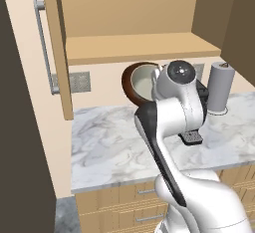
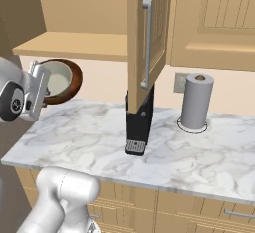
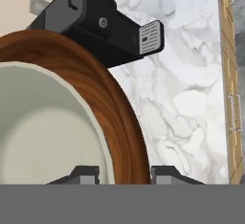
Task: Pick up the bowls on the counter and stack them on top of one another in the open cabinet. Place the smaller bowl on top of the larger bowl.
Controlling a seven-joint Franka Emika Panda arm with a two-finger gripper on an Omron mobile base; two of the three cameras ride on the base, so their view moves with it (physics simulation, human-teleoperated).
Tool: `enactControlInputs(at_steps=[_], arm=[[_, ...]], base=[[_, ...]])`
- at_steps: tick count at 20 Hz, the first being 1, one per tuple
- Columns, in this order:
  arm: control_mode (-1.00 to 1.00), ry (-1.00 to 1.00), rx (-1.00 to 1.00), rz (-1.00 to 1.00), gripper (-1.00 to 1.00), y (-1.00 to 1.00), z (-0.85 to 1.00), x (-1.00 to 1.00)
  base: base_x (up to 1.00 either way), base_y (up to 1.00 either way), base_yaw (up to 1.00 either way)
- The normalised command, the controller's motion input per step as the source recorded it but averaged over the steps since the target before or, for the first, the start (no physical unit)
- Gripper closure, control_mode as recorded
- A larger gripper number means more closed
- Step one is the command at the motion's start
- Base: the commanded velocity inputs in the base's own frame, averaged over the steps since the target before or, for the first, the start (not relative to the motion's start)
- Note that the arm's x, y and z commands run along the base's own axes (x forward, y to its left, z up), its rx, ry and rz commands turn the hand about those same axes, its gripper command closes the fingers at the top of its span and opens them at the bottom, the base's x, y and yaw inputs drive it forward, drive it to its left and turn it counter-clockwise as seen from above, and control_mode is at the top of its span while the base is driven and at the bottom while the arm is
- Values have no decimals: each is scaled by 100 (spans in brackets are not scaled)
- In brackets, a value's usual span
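Dark reddish-brown wood grain marks the larger bowl [image 1: 128, 82], which is seen tipped on edge in the air above the desk [image 1: 109, 147], with the smaller bowl [image 1: 144, 83] nested inside it. The pale grey-green bowl's whitish interior faces the hand camera. In the hand view the brown rim [image 3: 125, 117] is seen passing between the two dark finger tips of the gripper [image 3: 125, 174]; the jaws are partly closed onto that rim, one finger on the inner side and one outside, and both bowls are carried together.

Relative to the larger bowl, the open cabinet [image 1: 139, 48] lies just above, its lower shelf edge close over the bowl's top rim. The shelf surface is bare where visible. The cabinet door [image 1: 56, 48] hangs to the left of the bowl in the left base view, with its grey bar handle [image 1: 42, 43] on the outer face. Below the bowl a wide stretch of marble is left free toward the desk's front edge.

To the right of the bowl a black appliance [image 2: 138, 120] is stood on the marble, and further right a paper towel roll [image 2: 196, 101]. A wall outlet [image 1: 78, 81] is seen left of the bowl.

No legible writing is found on the appliance. The drawer handles [image 2: 241, 214] below the desk edge are shown clearly in the right base view.
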Motion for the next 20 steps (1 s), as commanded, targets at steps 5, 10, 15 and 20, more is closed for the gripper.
enactControlInputs(at_steps=[5, 10, 15, 20], arm=[[-100, -3, 0, -2, 100, -8, 42, 8], [-100, -2, 0, 0, 100, -11, 36, 15], [-100, 0, 0, 1, 100, -15, 27, 21], [-100, -3, -1, 0, 100, -2, 27, 25]], base=[[0, 0, 0], [0, 0, 0], [0, 0, 0], [0, 0, 0]])
